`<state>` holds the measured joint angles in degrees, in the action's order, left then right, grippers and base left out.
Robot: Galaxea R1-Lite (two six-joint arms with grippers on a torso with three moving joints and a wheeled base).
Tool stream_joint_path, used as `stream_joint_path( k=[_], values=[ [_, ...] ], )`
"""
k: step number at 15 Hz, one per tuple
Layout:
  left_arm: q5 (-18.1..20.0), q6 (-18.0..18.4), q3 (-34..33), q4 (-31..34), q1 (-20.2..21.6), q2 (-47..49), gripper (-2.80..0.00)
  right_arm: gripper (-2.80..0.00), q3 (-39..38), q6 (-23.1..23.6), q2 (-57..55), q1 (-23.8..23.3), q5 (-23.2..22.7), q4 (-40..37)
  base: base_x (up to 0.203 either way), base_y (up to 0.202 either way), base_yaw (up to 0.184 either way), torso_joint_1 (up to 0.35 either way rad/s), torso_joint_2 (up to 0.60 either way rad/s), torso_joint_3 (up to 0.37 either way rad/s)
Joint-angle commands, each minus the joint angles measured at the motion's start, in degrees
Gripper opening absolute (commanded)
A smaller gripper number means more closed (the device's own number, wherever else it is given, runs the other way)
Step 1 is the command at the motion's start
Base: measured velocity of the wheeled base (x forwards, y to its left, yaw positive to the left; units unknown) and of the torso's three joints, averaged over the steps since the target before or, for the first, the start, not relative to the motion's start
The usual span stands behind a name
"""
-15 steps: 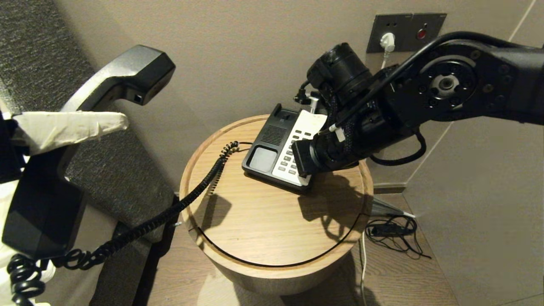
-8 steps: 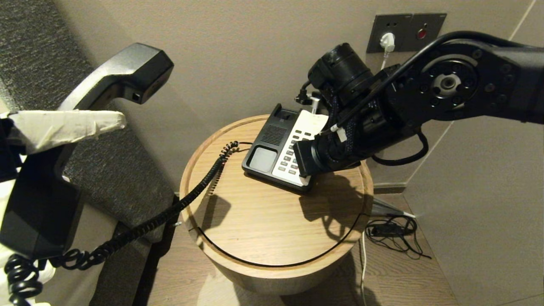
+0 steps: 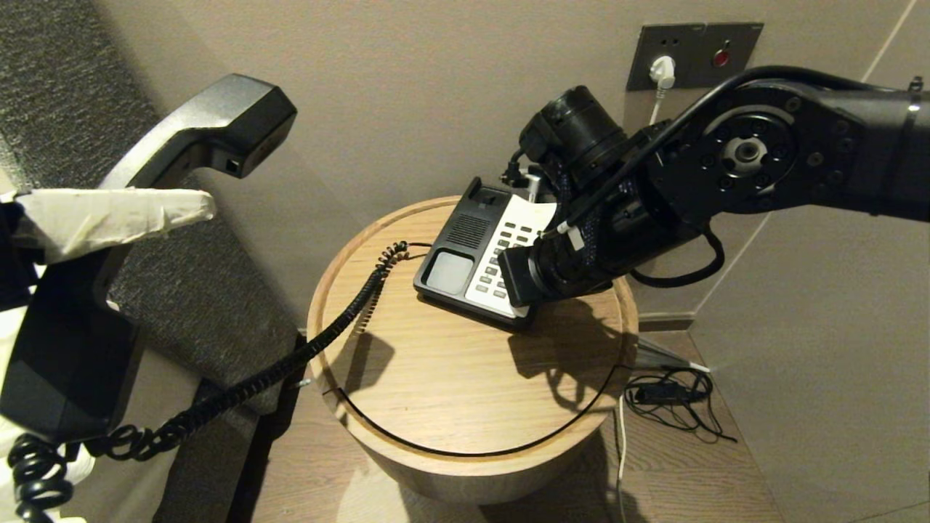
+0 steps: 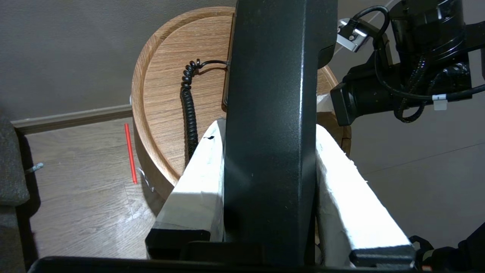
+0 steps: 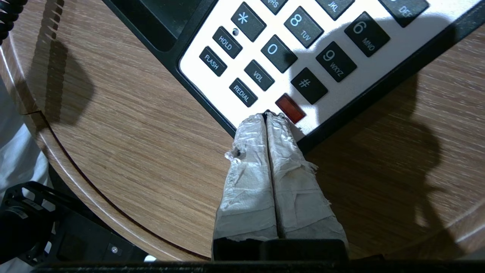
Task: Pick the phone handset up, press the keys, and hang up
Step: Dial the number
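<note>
My left gripper (image 4: 267, 129) is shut on the black phone handset (image 3: 87, 290), holding it up at the far left, off the round wooden table (image 3: 436, 378). Its coiled cord (image 3: 320, 341) runs down to the phone base (image 3: 454, 272). My right gripper (image 5: 268, 115) is shut, with its white-wrapped fingertips (image 5: 257, 125) over the near edge of the white keypad (image 5: 303, 49), next to the red button (image 5: 290, 108) and below the REDIAL key (image 5: 243, 94). Whether the tips touch the panel I cannot tell. In the head view the right wrist (image 3: 559, 261) hides the fingers.
A wall socket plate (image 3: 690, 51) with a white plug sits behind the table. A grey upholstered piece (image 3: 87, 116) stands at the left. Loose cables (image 3: 668, 396) lie on the wood floor at the right. A red stick (image 4: 130, 151) lies on the floor.
My right arm has shifted slightly left and down over the keypad. My left gripper with the handset held still.
</note>
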<state>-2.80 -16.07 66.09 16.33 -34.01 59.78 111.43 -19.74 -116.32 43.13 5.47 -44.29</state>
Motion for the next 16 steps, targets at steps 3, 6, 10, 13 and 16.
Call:
stream_joint_path(
  k=[3, 6, 10, 13, 16],
  values=[
    [-0.01, -0.10, 0.00, 0.05, 0.00, -0.02, -2.80, -2.80, 0.01, 0.05, -0.57, -0.05, 0.15, -0.27, 0.000, 0.000, 0.000, 0.000, 0.00, 0.000],
    [-0.01, -0.10, -0.09, 0.10, 0.00, -0.10, -2.80, -2.80, 0.01, 0.05, -0.40, -0.06, 0.24, -0.36, 0.000, 0.000, 0.000, 0.000, 0.00, 0.000],
    [-0.01, -0.10, -0.21, 0.10, 0.00, -0.19, -2.80, -2.80, -0.04, -0.04, 0.04, -0.54, 1.47, -1.73, 0.000, 0.000, 0.000, 0.000, 0.00, 0.000],
    [-0.01, -0.10, -0.18, 0.10, 0.00, -0.10, -2.80, -2.80, 0.10, -0.03, 0.65, -0.50, 1.29, -0.45, 0.000, 0.000, 0.000, 0.000, 0.00, 0.000],
    [-0.01, -0.10, -0.26, 0.10, 0.00, -0.10, -2.80, -2.80, 0.10, -0.04, 0.75, -0.50, 1.12, -0.36, 0.000, 0.000, 0.000, 0.000, 0.00, 0.000]
  ],
)
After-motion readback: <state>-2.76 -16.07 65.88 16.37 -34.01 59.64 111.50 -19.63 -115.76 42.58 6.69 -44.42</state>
